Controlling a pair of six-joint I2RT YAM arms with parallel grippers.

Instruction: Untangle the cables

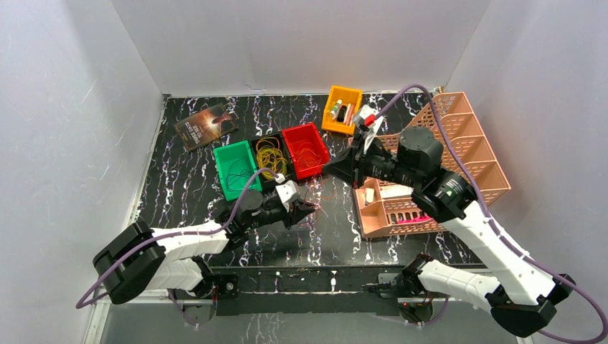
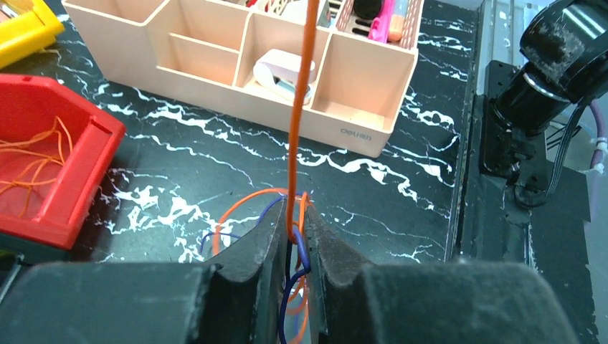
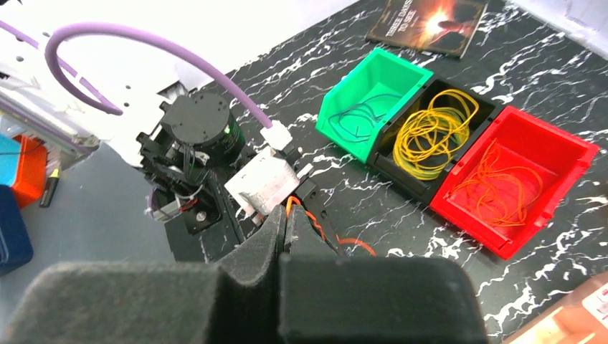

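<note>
Black tabletop (image 1: pixel 179 186) veined with white, shut in by plain white walls (image 1: pixel 301 43) on three sides; red bin (image 1: pixel 305 150) near the middle of it, loose orange wire inside; left gripper (image 2: pixel 294 223) just in front of the red bin, well above the surface, jaws a narrow slit apart, pinching orange and blue strands of the cables (image 2: pixel 302 107); right gripper (image 3: pixel 285 215) just right of the red bin, raised, jaws pressed together on one orange strand, taut up from the left jaws; slack loops on the surface around them
</note>
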